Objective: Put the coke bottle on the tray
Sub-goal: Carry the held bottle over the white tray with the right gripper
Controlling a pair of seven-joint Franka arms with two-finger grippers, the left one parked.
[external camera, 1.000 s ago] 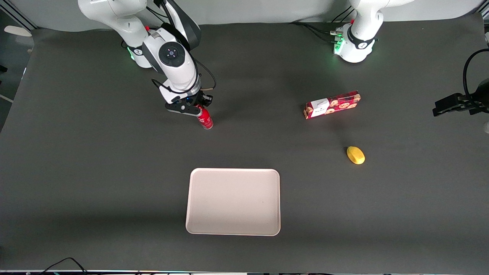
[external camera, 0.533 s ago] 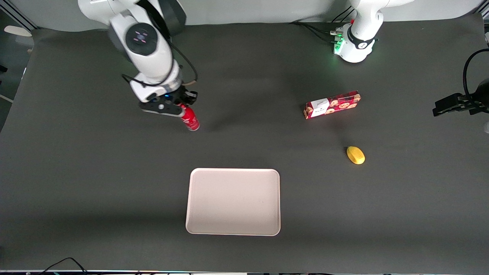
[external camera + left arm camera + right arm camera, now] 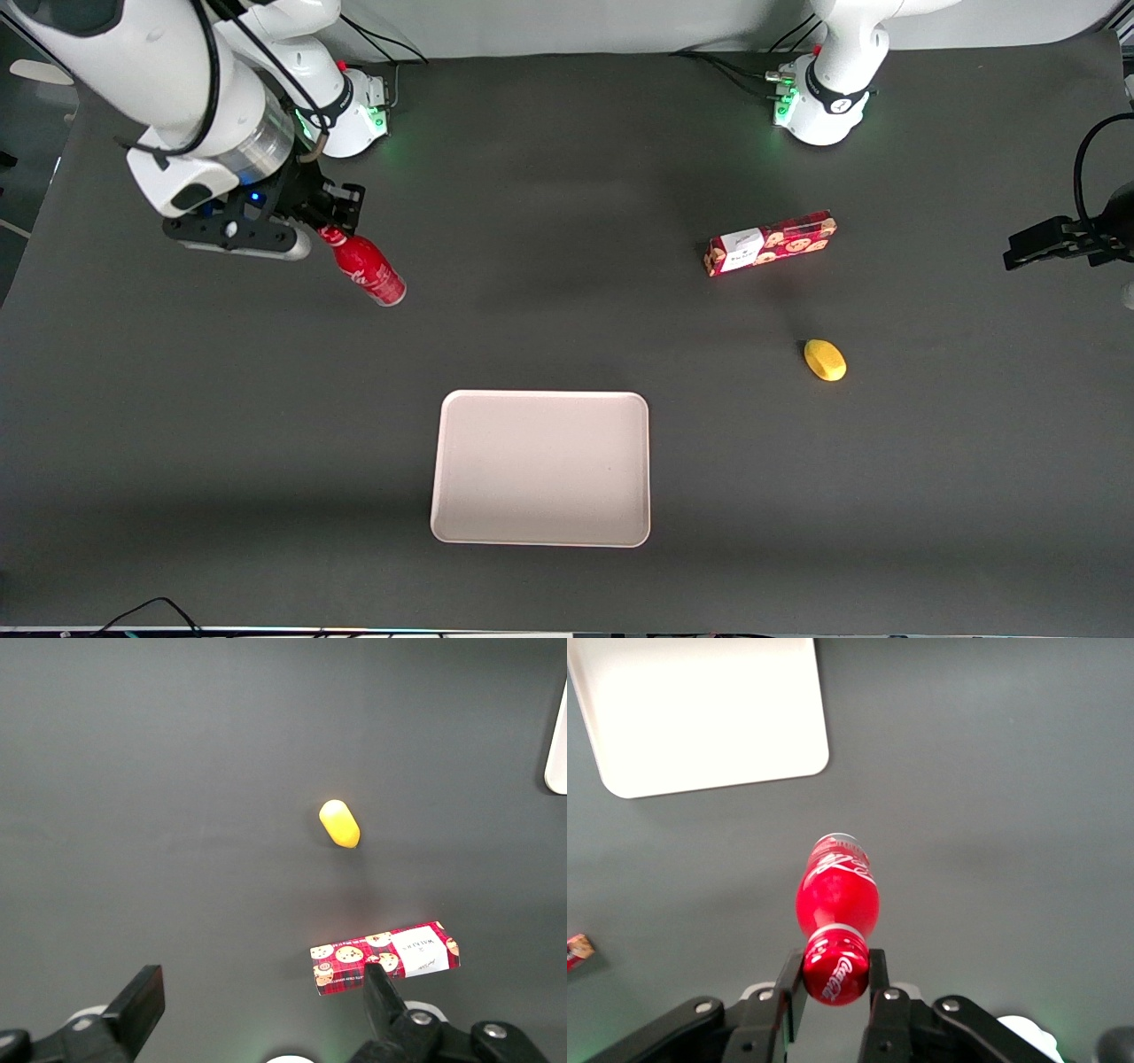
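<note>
Two fingers (image 3: 877,979) of the hand (image 3: 326,232) pinch the cap of the coke bottle (image 3: 368,269), which hangs apparently clear above the table (image 3: 567,319), well apart from the tray (image 3: 540,468) nearer the front camera.

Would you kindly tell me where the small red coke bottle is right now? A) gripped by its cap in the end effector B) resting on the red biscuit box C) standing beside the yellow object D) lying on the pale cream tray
A: the end effector pinches the small red coke bottle at its cap.
</note>
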